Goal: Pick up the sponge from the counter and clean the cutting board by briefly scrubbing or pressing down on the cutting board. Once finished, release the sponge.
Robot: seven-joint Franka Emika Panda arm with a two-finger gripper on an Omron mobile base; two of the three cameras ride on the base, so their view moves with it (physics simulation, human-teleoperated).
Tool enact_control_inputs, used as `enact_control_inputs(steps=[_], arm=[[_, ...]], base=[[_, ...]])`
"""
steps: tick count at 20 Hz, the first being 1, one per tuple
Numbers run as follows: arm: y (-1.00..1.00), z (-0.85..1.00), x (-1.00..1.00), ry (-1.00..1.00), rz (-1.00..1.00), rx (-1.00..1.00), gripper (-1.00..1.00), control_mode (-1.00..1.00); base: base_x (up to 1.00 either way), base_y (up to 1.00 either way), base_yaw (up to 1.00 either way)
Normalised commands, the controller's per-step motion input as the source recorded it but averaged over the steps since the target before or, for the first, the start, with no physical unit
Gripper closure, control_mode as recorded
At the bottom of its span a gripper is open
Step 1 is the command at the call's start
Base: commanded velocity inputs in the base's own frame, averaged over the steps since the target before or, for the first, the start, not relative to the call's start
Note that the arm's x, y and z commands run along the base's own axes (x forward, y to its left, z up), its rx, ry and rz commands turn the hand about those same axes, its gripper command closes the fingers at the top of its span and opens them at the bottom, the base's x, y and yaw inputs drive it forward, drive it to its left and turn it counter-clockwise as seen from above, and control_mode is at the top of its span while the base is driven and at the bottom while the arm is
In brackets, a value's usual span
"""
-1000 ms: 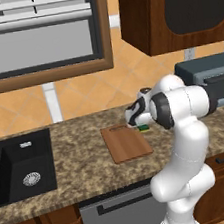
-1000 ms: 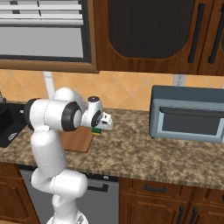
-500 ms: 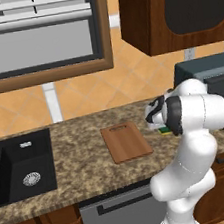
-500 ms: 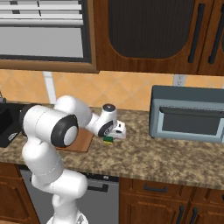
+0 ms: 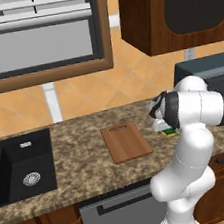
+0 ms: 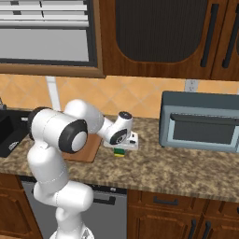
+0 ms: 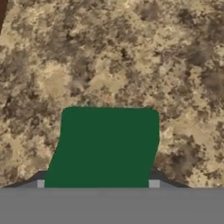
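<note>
Right now the gripper (image 6: 122, 148) is sitting low over the sponge (image 7: 105, 146), fingers closed onto its sides, though fingertip contact is mostly hidden. The sponge is resting on or just above the counter (image 5: 82, 138), just beside the right edge of the cutting board (image 5: 125, 141), not on it.

Risks: the grip looks shallow, so the sponge could be slipping out when lifting or dragging sideways; pressing too early would be scrubbing granite instead of wood.

Room: the microwave (image 6: 200, 120) is standing well apart to the right, the sink (image 5: 21, 167) far left, and open counter is lying toward the board.
</note>
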Motion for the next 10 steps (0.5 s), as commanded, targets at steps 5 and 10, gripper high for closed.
enact_control_inputs(steps=[5, 10], arm=[[-0.01, 0.46, -0.27, -0.03, 0.01, -0.07, -1.0, -1.0], [-0.01, 0.84, -0.13, -0.01, 0.0, -0.05, -1.0, -1.0]], base=[[0.0, 0.0, 0.0], [0.0, 0.0, 0.0]])
